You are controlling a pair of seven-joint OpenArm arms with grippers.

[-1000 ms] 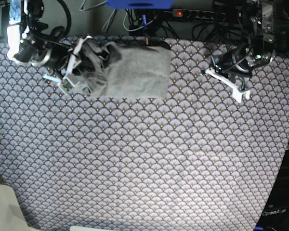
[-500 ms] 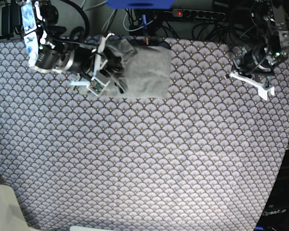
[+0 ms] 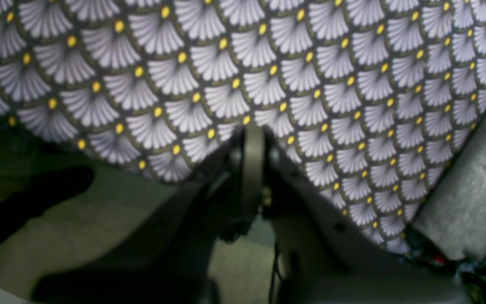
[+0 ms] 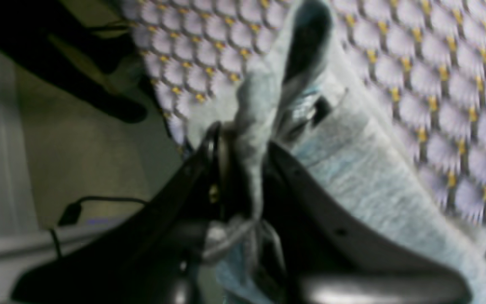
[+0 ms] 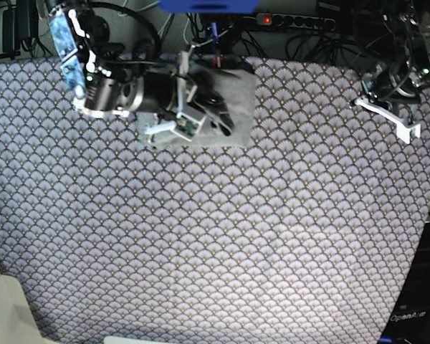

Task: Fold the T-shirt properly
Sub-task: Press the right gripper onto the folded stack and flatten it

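Note:
The T-shirt (image 5: 240,89) lies as a compact grey folded block at the far middle of the patterned cloth. My right gripper (image 5: 213,111) hovers over its left half, shut on a bunched fold of its fabric. In the right wrist view the grey knit (image 4: 352,169) rises between the closed fingers of the right gripper (image 4: 247,169). My left gripper (image 5: 410,131) sits at the far right edge of the table, shut and holding nothing. In the left wrist view the left gripper (image 3: 251,143) hangs over the bare cloth, with a corner of the T-shirt (image 3: 471,190) off to the right.
The purple-grey scallop-patterned cloth (image 5: 215,236) covers the whole table. Cables and a power strip (image 5: 294,21) run along the far edge behind the shirt. The table's edge and the floor (image 3: 78,228) show near the left gripper.
My right gripper has swept to the right with the shirt's left part, carrying it over the folded block. My left gripper has drawn away to the right, toward the table's edge.

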